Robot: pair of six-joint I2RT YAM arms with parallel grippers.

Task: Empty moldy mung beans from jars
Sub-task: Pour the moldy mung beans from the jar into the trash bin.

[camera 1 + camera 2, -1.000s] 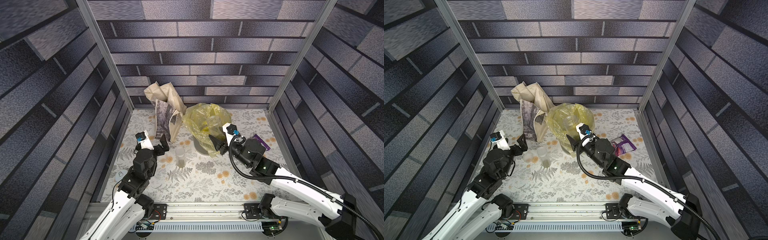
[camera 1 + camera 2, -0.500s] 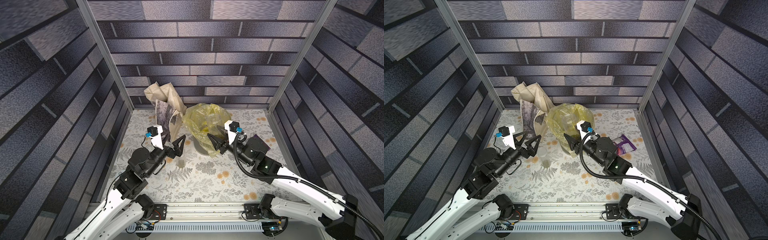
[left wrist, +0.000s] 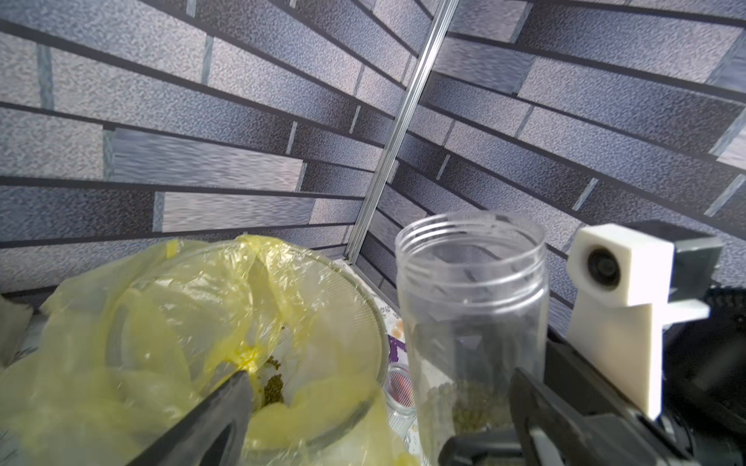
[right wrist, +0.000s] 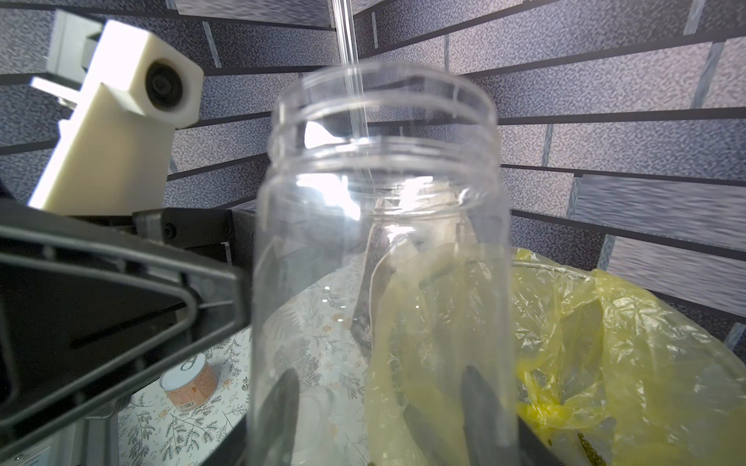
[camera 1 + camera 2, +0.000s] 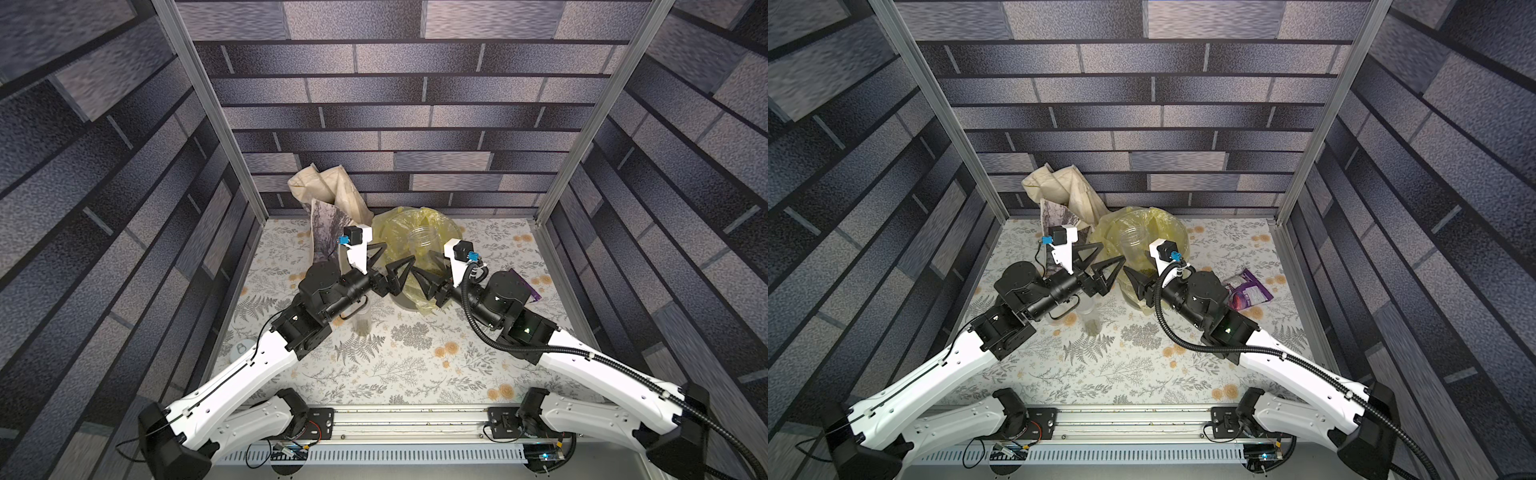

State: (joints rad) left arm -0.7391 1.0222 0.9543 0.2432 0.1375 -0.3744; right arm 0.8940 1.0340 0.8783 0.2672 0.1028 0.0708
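Bucket lined with a yellow bag (image 5: 386,232), at the back of the table. Left gripper (image 5: 397,251): jaws spread wide, empty, just beside the jar. Right gripper (image 5: 424,265): clamped on the lower part of a lidless, upright jar (image 5: 419,243) near the bucket. Mung beans (image 3: 468,403) lie in the jar's bottom. To empty them well, carry the mouth well over the bag, then tip slowly, with the free gripper clear.

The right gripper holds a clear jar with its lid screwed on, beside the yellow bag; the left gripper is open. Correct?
No: the clear jar has no lid; the right wrist view shows its threaded mouth open. The right gripper holds it beside the yellow bag; the left gripper is open.
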